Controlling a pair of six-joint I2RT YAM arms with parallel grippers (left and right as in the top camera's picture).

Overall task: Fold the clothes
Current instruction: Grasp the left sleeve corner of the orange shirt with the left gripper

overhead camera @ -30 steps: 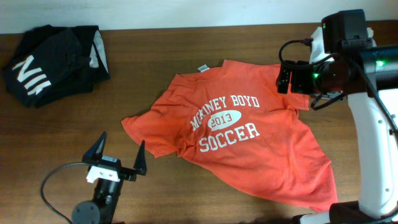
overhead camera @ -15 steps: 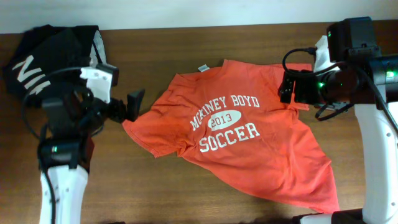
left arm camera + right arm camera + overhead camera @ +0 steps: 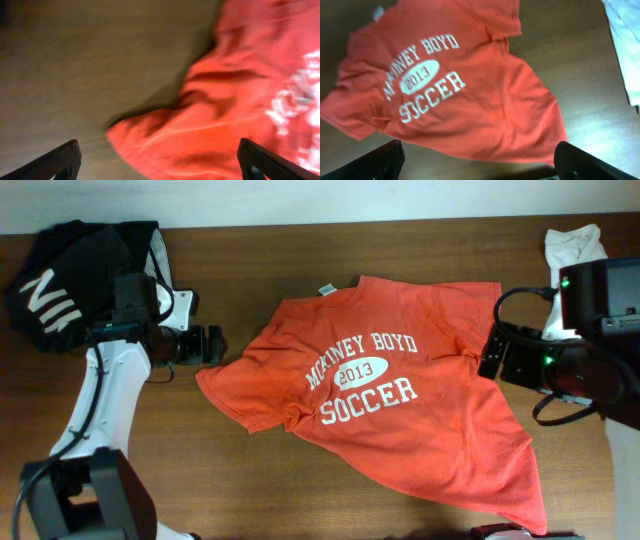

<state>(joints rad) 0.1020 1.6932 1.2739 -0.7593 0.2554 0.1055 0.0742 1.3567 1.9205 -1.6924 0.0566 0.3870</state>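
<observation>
Brown wooden table [image 3: 300,240] is carrying the red-orange T-shirt [image 3: 400,410], which is lying spread and crumpled, print up. Just beside the shirt's nearer sleeve the left gripper [image 3: 208,345] is hovering, fingers spread wide and gripping nothing; its arm has swung round since half a second ago. At the shirt's opposite sleeve the right gripper [image 3: 497,355], equally wide and empty, is backing off the cloth, uncovering the white garment [image 3: 575,245] beyond the shirt. Past the left gripper, away from the shirt, the black garment [image 3: 70,280] is lying bunched.

Brown table [image 3: 250,490], pale wall [image 3: 300,200]
The wood grain is running left to right (dark brown), and the wall is showing only along the far edge.
</observation>
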